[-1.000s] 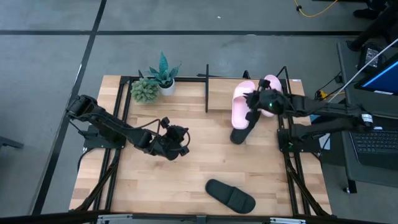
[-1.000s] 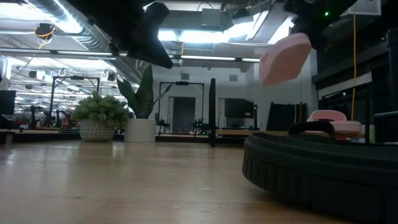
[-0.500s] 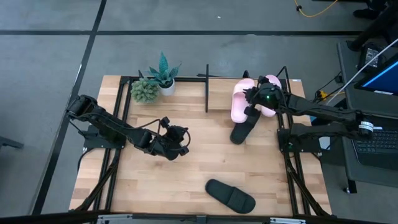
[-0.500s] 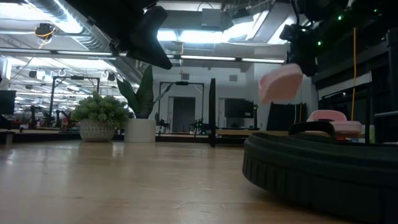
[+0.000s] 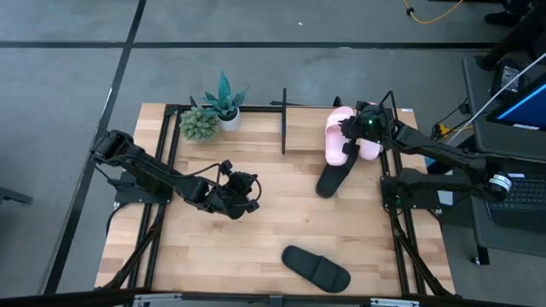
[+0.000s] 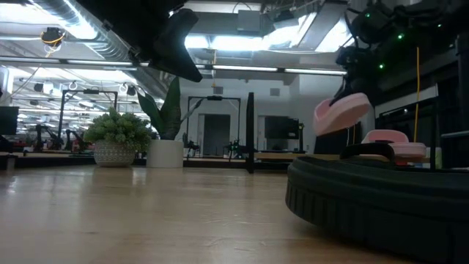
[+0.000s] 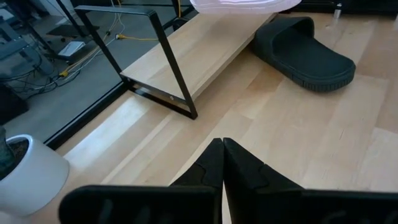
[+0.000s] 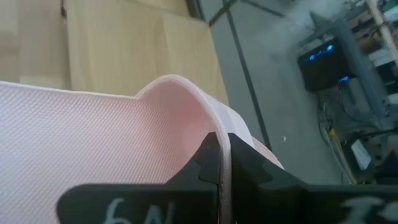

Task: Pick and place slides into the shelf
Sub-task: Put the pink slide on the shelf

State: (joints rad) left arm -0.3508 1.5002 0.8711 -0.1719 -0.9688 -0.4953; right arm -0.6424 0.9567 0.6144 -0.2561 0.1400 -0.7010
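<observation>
High view: nearest, a black slide (image 5: 316,268) lies alone on the worktop (image 5: 256,239), well apart from both grippers. Farther in, the left gripper (image 5: 243,194) hovers over the middle of the worktop with its fingers (image 7: 217,163) pressed together and nothing between them. Beyond and to its right, a second black slide (image 5: 331,178) rests with its far end against the shelf (image 5: 307,128); the left wrist view shows it lying ahead of those fingers beside the shelf's wood board. Just past that slide, the right gripper (image 5: 357,134) is clamped on the strap of a pink slide (image 5: 336,136), held in the air over the shelf. The right wrist view shows its fingers (image 8: 211,163) pinching the thin pink edge. A second pink slide (image 5: 372,147) already sits on the shelf, just beside the held one, under the gripper. Two plants (image 5: 213,115) stand at the far edge, well away from either gripper.
</observation>
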